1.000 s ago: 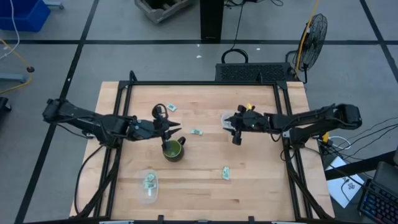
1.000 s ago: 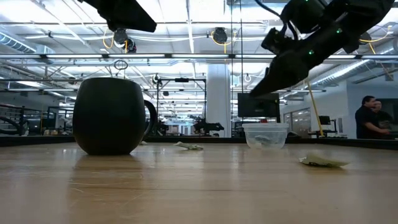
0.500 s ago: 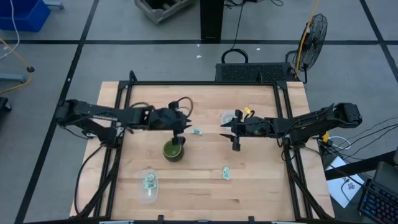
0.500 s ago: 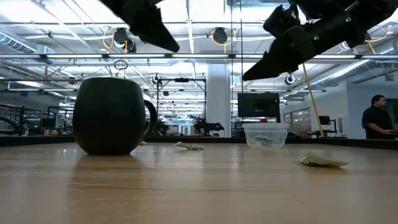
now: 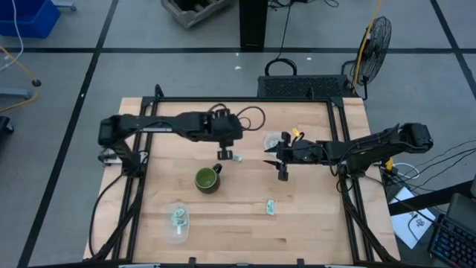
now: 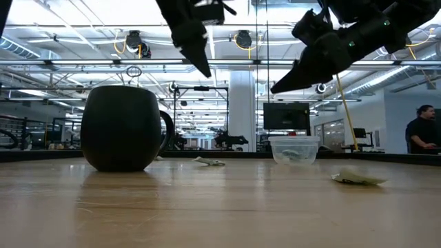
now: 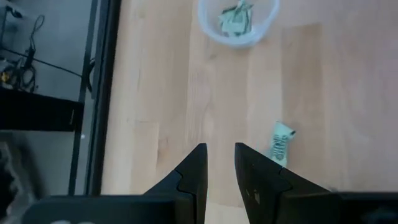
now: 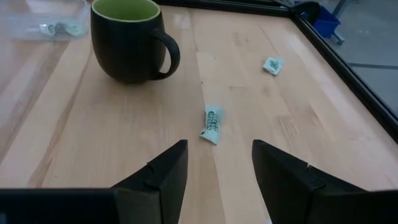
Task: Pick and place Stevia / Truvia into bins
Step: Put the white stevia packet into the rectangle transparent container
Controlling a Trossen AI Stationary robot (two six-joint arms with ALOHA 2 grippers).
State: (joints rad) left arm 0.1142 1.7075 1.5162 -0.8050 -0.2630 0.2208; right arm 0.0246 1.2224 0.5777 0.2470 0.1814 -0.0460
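A pale green sachet (image 5: 236, 157) lies flat mid-table. My left gripper (image 5: 222, 155) hangs just left of it, pointing steeply down, its fingers (image 7: 198, 167) a narrow gap apart with bare wood between them. The same sachet (image 7: 281, 142) lies beside one finger. My right gripper (image 5: 282, 176) hovers open at mid-right, aimed low over that sachet (image 8: 212, 124). One clear bin (image 5: 268, 137) holding sachets stands far of it. A second bin (image 5: 178, 234), also holding sachets, stands near the front left. Another sachet (image 5: 271, 208) lies near the front, and one (image 8: 272, 65) lies far off.
A dark green mug (image 5: 207, 179) stands between the left gripper and the front bin, handle toward the far right. Black frame rails (image 5: 338, 149) run along the table's sides. A person (image 6: 420, 134) stands in the room beyond the table.
My left gripper has swung from above the mug's far side toward the table's right. It has tipped and rolled to point more steeply down. It now hangs just left of the middle sachet. The gap between its fingers looks the same. No sachet has moved.
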